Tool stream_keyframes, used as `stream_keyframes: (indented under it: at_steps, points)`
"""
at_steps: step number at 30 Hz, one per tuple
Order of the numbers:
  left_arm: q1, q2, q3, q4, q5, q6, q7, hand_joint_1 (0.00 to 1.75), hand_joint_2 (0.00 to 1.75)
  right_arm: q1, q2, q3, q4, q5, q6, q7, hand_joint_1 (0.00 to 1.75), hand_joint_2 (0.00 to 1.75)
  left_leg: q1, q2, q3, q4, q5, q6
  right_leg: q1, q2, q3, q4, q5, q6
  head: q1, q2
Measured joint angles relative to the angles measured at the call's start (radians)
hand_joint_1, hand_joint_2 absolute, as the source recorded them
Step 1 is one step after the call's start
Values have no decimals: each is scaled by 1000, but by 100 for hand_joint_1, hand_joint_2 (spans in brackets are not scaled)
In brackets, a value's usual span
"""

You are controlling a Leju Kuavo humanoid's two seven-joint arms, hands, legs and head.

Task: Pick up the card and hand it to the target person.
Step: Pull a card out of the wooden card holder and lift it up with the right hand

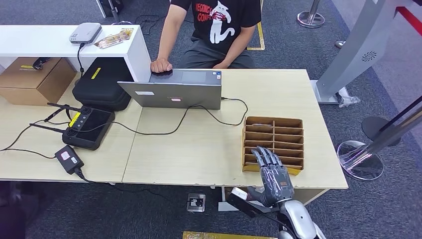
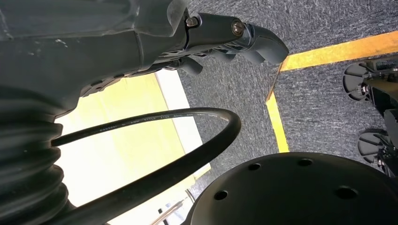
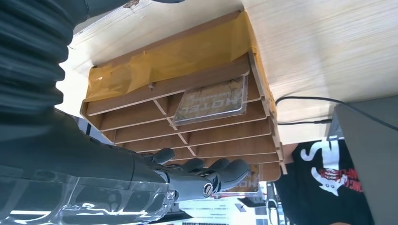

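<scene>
Right hand: the right hand (image 1: 272, 175) sits low and centre-right in the head view, nearest the camera, fingers (image 3: 220, 171) stretched out and slightly apart, holding nothing. They point into the rack, which looks like a reach toward the card.
Palm and wrist: the hand hangs over the table's near edge with its fingers over the rack's front lip. I can't tell whether they touch the wood.
Card: the card (image 3: 212, 99) lies in a slot of the rack, its clear sleeve leaning on a divider near the taped edge, in the middle of the right wrist picture. It is not yet gripped.
Rack: the wooden rack (image 1: 273, 135) stands on the right part of the table, slots facing up, so cards stay tilted and can be pinched by an edge. Yellow tape (image 3: 173, 58) seems to hold it down.
Left hand: the left hand (image 2: 225, 40) hangs in the upper part of its wrist picture, over carpet. How far open it is, I cannot tell.
Person: the person (image 1: 214, 30) sits at the top of the head view behind the laptop (image 1: 171, 89), one hand on it, likely where the card goes.
Table: the table (image 1: 199, 149) has cables running across it.
</scene>
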Motion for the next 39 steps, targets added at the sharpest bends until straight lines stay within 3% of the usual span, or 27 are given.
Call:
stream_keyframes:
  at_steps: [10, 17, 19, 21, 22, 24, 39]
  points:
    - [-3, 0, 0, 0, -5, 1, 1, 0, 175, -54, 15, -13, 74, -17, -9, -25, 3, 175, 0, 0, 0, 0, 0, 0, 0, 0, 0, 0, 0, 0, 0, 0]
    - [-4, 0, 0, 0, -15, 1, 1, 0, 175, -97, 26, -13, 122, -29, -32, -33, 16, 175, 0, 0, 0, 0, 0, 0, 0, 0, 0, 0, 0, 0, 0, 0]
    - [-5, 0, 0, 0, -18, 1, 1, 0, 175, -113, 29, -14, 135, -29, -33, -33, 67, 175, 0, 0, 0, 0, 0, 0, 0, 0, 0, 0, 0, 0, 0, 0]
    - [-5, 0, 0, 0, -20, 1, 1, 0, 175, -127, 32, -14, 147, -29, -36, -33, 136, 175, 0, 0, 0, 0, 0, 0, 0, 0, 0, 0, 0, 0, 0, 0]
    - [-5, 0, 0, 0, -20, 1, 1, 0, 175, -132, 33, -15, 153, -29, -38, -33, 154, 175, 0, 0, 0, 0, 0, 0, 0, 0, 0, 0, 0, 0, 0, 0]
    - [-5, 0, 0, 0, -21, 1, 1, 0, 175, -139, 35, -15, 162, -29, -41, -33, 174, 175, 0, 0, 0, 0, 0, 0, 0, 0, 0, 0, 0, 0, 0, 0]
    - [-6, 1, 0, 0, -13, 1, 1, 0, 175, -151, 45, -19, 191, -29, -63, -39, 175, 175, 0, 0, 0, 0, 0, 0, 0, 0, 0, 0, 0, 0, 0, 0]
